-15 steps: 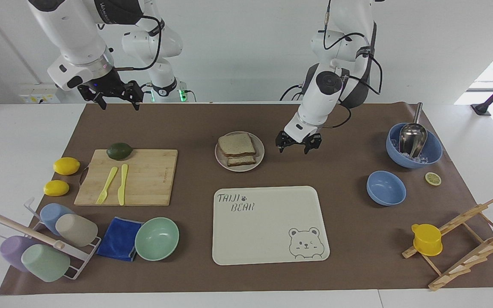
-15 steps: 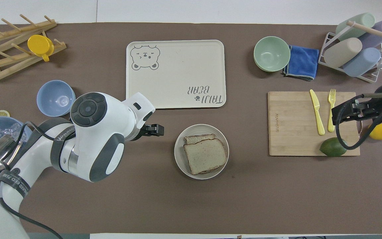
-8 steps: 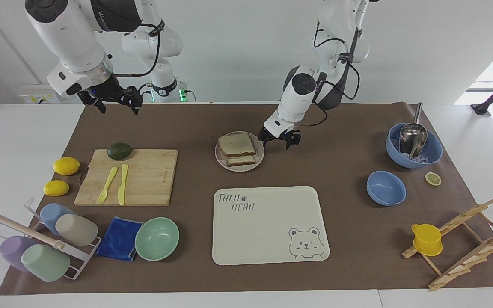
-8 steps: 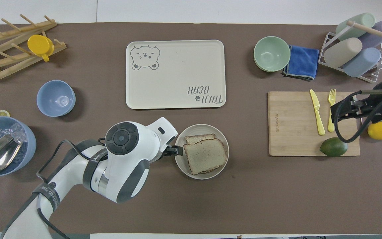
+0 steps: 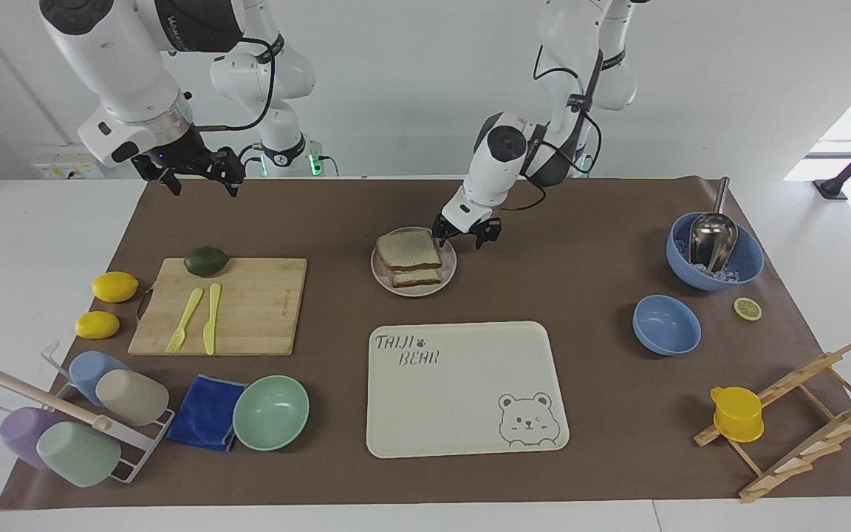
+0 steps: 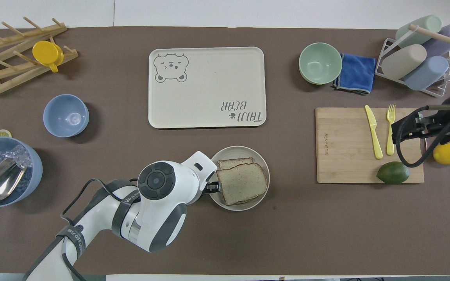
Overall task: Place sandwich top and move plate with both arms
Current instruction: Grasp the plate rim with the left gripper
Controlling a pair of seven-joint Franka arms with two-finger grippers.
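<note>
The sandwich top [image 5: 408, 250] [image 6: 242, 183] lies on a lower bread slice [image 6: 234, 162] on the small round plate [image 5: 449, 279] [image 6: 229, 152]. It sits shifted toward the robots, so a strip of the lower slice shows. My left gripper [image 5: 462, 238] [image 6: 211, 188] is down at the plate's rim on the left arm's side. Its fingers are apart, one over the plate's edge beside the bread and one outside it. My right gripper [image 5: 189, 171] [image 6: 408, 130] hangs open in the air at the right arm's end, over the cutting board's edge.
A cream bear tray [image 5: 462, 388] lies farther from the robots than the plate. A cutting board [image 5: 248, 303] holds a yellow fork, a knife and an avocado [image 5: 205, 260]. Lemons, mint bowl [image 5: 270, 412], blue cloth and cup rack are beside it. Blue bowls [image 5: 665, 324] and a wooden rack are at the left arm's end.
My left gripper has swung across from beside the plate to the plate's rim, and its fingers have narrowed a little. The right gripper has barely shifted.
</note>
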